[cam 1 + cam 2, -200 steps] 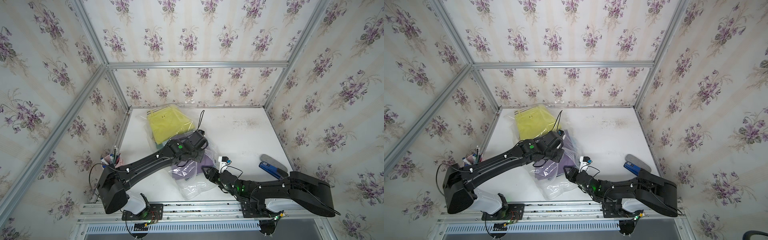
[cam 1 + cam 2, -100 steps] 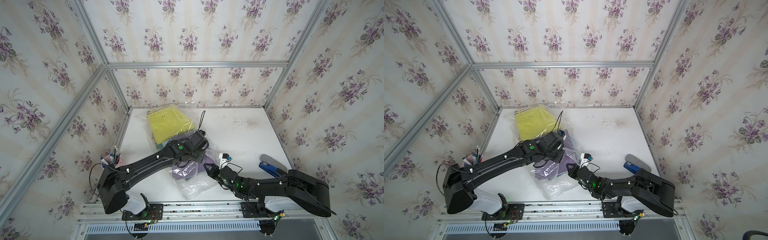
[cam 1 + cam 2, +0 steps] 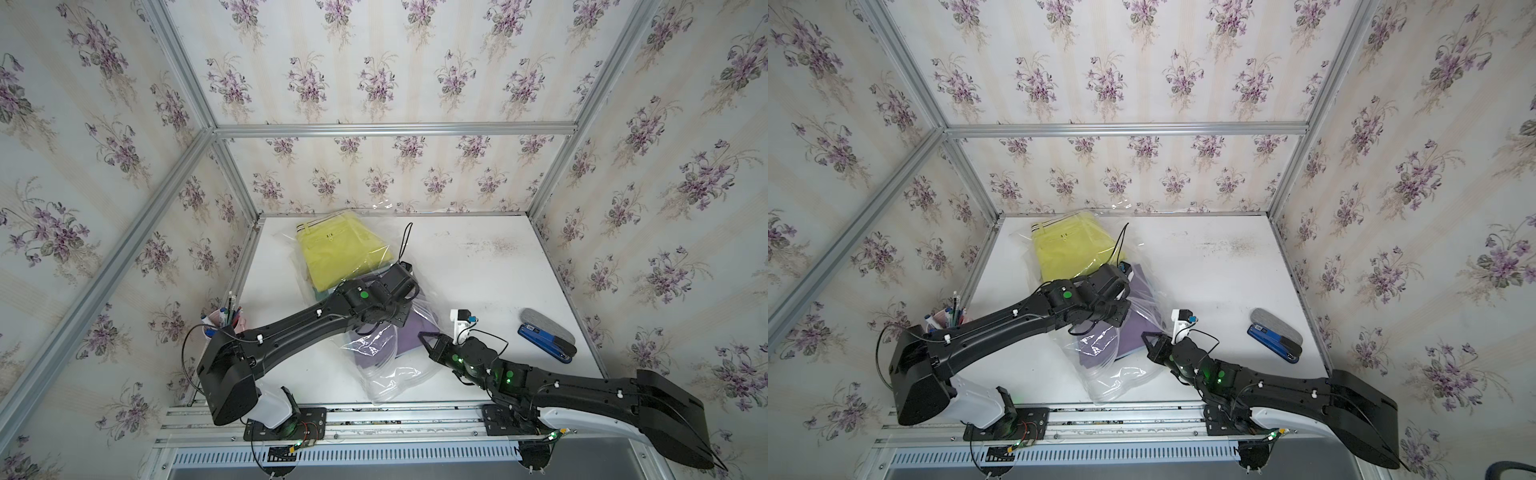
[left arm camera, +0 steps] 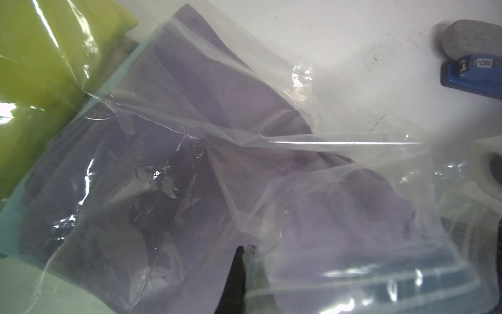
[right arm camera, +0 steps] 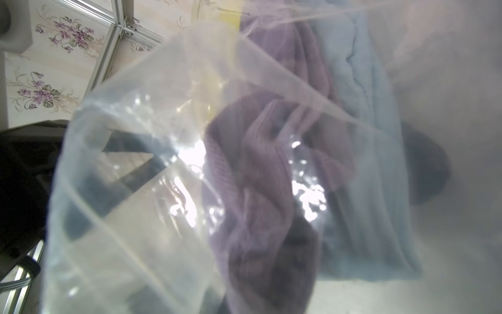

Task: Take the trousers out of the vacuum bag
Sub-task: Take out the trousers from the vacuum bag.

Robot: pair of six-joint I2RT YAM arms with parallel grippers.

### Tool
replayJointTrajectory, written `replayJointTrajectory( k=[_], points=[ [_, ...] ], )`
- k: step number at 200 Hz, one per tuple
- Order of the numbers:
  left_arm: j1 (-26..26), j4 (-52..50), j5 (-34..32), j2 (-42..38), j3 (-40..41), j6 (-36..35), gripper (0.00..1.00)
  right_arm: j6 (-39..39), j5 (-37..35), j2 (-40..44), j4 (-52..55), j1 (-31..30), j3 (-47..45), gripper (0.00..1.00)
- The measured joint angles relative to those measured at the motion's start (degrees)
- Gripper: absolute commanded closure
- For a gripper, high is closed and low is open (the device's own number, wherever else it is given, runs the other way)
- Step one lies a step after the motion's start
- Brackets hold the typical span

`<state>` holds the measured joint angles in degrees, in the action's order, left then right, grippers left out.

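**On the near half of the table: right arm has the better line on the purple pair**

So the vacuum bag (image 3: 386, 376) lies slantwise on the white table (image 3: 478, 266), running from the far-left corner down toward the front rail. Every pair of trousers I can make out is inside it, or at least under its film. The yellow-green trousers (image 3: 336, 253) sit at the far end and the purple trousers (image 3: 411, 338) top the pile at the near end. In the right wrist view the light blue trousers (image 5: 361, 108) are tucked just beside the purple. The left wrist view shows a sliver of the teal trousers (image 4: 116, 70) along the purple's edge.

The left gripper (image 4: 240, 258) hangs over the middle of the pile, clamped. Film bunches right at its dark finger, so I read it as pinching the bag's upper sheet, not cloth. The right gripper (image 3: 426, 340) is squeezed shut too, tips right at the purple pair's right-hand corner. Can't tell if it's got cloth, plastic or both, since that wrist camera looks through a haze of film.

The bit that matters: from the right gripper, the purple pair runs away and to the left. Its long axis points roughly at the yellow-green pair. My guess is the pull should come back along that line, toward the right arm's own base, with the left holding the film up. The right arm is plainly nearer that corner, and the left is on top of the pile at the wrong angle. If it's only film in those jaws, I'd expect the whole bag to drag along.
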<state>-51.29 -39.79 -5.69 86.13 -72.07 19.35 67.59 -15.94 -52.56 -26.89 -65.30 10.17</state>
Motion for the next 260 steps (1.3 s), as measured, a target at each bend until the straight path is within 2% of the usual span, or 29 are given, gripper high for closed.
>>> replayJointTrajectory(
  k=[25,57,72,131,171,240,260],
  points=[
    [0.00,0.17,0.31,0.24,-0.26,0.02,1.00,0.42,-0.48,3.80,3.06,-0.26,-2.69,0.68],
    [0.00,0.17,0.35,0.24,-0.50,0.02,1.00,0.98,-1.97,5.99,4.42,-0.20,-4.59,0.52],
    [0.00,0.15,0.50,0.24,-0.50,0.02,1.00,0.79,-2.23,5.66,3.93,0.22,-4.96,0.48],
    [-0.28,0.17,0.79,0.24,-0.39,0.26,1.00,-2.21,-1.20,-1.92,-3.23,2.95,-4.79,0.49],
    [-0.39,0.94,0.83,0.22,0.63,0.57,1.00,-4.85,-0.98,-3.34,-5.20,4.70,-2.97,0.51],
    [-0.74,1.95,1.14,0.00,1.49,1.14,1.00,-6.45,3.91,-10.34,-10.36,10.88,-1.40,0.41],
    [-0.74,2.08,1.14,0.00,1.49,1.16,1.00,-6.82,4.79,-13.27,-12.04,11.30,-0.31,0.45]
  ],
)
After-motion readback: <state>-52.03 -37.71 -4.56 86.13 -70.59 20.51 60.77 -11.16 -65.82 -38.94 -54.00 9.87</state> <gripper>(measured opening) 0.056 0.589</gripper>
